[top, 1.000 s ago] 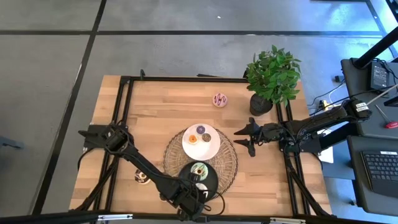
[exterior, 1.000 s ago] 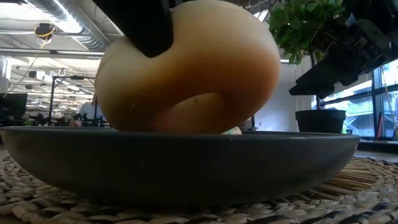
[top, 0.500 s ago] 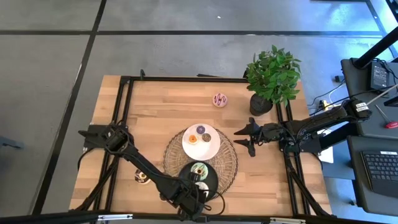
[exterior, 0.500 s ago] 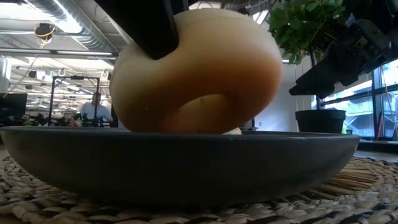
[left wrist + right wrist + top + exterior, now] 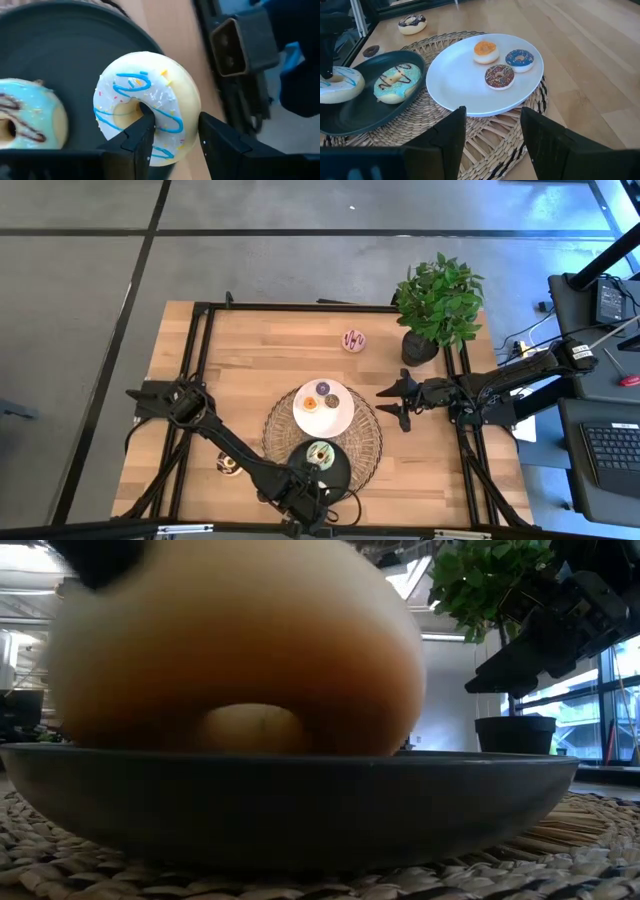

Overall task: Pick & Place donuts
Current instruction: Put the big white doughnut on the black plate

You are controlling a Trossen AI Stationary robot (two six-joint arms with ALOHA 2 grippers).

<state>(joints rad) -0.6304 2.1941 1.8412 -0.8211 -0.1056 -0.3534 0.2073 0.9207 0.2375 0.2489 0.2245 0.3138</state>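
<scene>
Shifted slightly sideways since a second ago, the glossy cream ring donut with blue squiggles (image 5: 147, 117) is now over the round black plate (image 5: 60, 60), near its rim. The left gripper (image 5: 172, 132) has opened partway around its ring wall. Beside it lies a green-iced donut (image 5: 396, 82). Right gripper (image 5: 492, 132) hangs spread and empty over bare wood beside the woven straw mat (image 5: 485, 137).

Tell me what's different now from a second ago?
The left gripper, its fingers around one side of the white donut with blue squiggles, has shifted it slightly sideways over the black plate, beside the green donut. The gripper has opened partway. The right gripper stayed open over the table, and the white plate with its three mini donuts didn't move.
</scene>
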